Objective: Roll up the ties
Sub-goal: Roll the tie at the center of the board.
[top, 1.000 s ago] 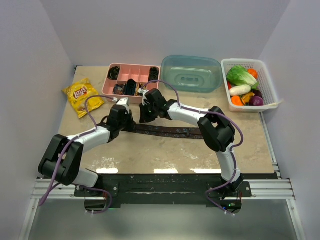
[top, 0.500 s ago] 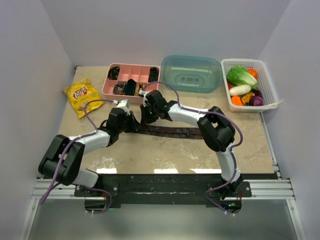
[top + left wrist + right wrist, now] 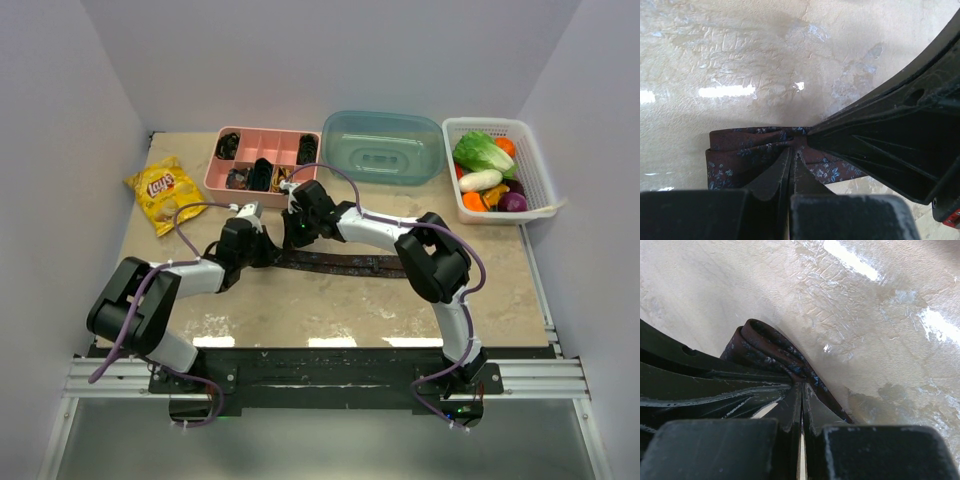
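Wrist views: left jaws, right jaws both tight on the tie [image 3: 735,147]; its fold partly behind them

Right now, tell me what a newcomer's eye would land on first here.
Both claws meet mid-table, the left claw and right claw each shut on the folded end of a dark floral tie that trails rightward. Along the far edge sit a yellow chip bag, a pink tray and a basket of vegetables.
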Robot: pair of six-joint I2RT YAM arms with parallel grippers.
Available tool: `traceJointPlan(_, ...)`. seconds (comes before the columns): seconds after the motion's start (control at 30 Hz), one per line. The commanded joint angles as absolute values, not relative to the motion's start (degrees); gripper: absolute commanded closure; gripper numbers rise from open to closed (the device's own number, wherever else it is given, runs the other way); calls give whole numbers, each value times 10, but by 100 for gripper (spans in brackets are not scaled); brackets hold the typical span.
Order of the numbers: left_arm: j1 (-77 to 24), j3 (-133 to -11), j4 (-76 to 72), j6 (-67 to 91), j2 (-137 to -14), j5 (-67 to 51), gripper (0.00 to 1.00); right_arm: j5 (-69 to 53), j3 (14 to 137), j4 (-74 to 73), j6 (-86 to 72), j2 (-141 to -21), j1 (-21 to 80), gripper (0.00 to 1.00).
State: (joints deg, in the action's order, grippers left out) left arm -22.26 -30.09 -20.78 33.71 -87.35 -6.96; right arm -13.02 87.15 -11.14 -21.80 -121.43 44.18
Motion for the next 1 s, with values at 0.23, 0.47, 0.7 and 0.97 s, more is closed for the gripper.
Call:
traceJointPlan(0.23,-225,-313,-193,343,-832,-76,100,-127,877,-105,-204,-1176,440,100)
traceJointPlan(0.47,-223,-337,-149,327,-802,-47,84,-127,883,-105,-205,-1169,440,100)
traceJointPlan(0.7,-195,-347,-122,319,-769,-41,62,-134,893,-105,-206,-1166,444,100)
traceJointPlan(0.97,-88,-314,-141,332,-739,-164,37,-147,904,-103,-208,-1179,453,100)
